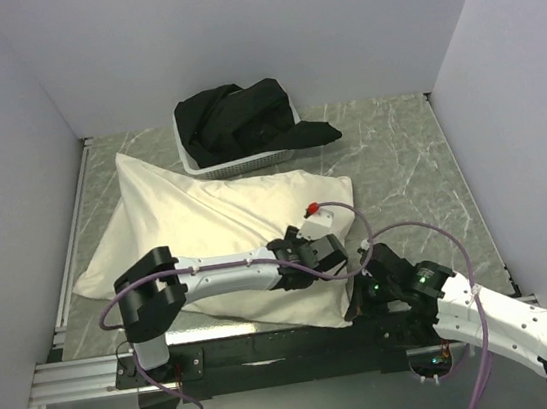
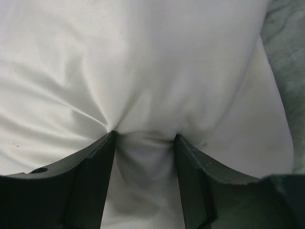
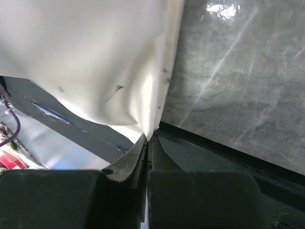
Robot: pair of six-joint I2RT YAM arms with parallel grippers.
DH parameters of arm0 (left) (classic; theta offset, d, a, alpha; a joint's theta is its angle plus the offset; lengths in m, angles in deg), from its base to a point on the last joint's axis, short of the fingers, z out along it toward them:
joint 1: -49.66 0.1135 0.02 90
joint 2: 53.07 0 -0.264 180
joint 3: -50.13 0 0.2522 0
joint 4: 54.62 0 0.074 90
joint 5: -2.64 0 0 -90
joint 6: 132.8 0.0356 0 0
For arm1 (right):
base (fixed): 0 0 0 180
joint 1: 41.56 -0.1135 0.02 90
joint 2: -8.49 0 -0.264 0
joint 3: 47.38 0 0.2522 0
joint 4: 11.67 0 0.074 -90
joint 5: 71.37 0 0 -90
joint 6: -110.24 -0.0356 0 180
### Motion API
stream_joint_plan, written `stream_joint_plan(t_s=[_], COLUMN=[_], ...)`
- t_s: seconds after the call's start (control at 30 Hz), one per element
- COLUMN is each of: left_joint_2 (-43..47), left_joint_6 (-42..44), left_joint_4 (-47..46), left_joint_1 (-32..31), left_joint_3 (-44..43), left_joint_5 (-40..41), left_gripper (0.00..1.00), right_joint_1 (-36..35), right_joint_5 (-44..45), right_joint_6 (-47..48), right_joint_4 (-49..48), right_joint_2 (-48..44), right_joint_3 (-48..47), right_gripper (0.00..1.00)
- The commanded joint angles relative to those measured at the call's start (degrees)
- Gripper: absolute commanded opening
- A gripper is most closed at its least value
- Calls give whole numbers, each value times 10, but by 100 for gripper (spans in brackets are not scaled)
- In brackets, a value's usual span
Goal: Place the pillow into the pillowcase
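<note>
Green-grey stone makes up the counter, and plain white walls stand on three sides of it. Closest to us, a metal rail runs along the near edge, where both arms are bolted down. The right tool is low at the near right corner of the pillowcase. From the right wrist view, that tool has its two dark fingers pressed tight together, with the thin edge of the pillowcase pinched between them, just above the counter. A bit farther in, the left tool sits on top of the pillowcase, near its right side. From the left wrist view, this tool squeezes a thick fold of the pillowcase between its fingers, and wrinkles spread out from the tips. The pillowcase is big, creamy white and a little shiny. It lies across the middle and left of the counter and looks puffy. The bear pillow cannot be seen in any view. At the far side, touching the top edge of the pillowcase, sits a white basket with a heap of black cloth spilling over its right rim.
</note>
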State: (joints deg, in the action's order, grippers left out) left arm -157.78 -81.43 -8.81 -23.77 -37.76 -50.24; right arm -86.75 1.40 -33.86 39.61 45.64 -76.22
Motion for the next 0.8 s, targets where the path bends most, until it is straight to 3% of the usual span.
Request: stream_joint_plan(t_s=[0.0, 0.13, 0.3, 0.5, 0.57, 0.6, 0.63, 0.7, 0.77], left_joint_2=[40, 71, 89, 113, 126, 130, 142, 157, 185], left_joint_6=[-27, -24, -9, -7, -6, -8, -10, -16, -24], left_joint_4=[39, 21, -15, -41, -48, -48, -50, -56, -66], left_joint_1=[51, 98, 103, 101, 101, 101, 101, 101, 101], left_joint_3=[63, 93, 102, 89, 77, 72, 69, 62, 64], left_joint_5=[4, -20, -59, -106, -119, -122, -128, -137, -145], left_gripper=[57, 58, 63, 79, 83, 84, 85, 86, 88], right_joint_1=[5, 7, 6, 6, 5, 5, 5, 6, 11], right_joint_5=[-7, -6, -12, -32, 8, 28, 76, 111, 159], right_joint_6=[8, 18, 21, 31, 44, 55, 58, 62, 59], right_joint_4=[-18, -24, -49, -105, -77, -62, -27, -4, 26], right_joint_2=[11, 23, 42, 66, 60, 51, 39, 0, -15], right_joint_3=[-12, -15, -14, 7, -10, -33, -46, -80, -110], right_gripper=[0, 0, 0, 3, 31, 51, 62, 78, 82])
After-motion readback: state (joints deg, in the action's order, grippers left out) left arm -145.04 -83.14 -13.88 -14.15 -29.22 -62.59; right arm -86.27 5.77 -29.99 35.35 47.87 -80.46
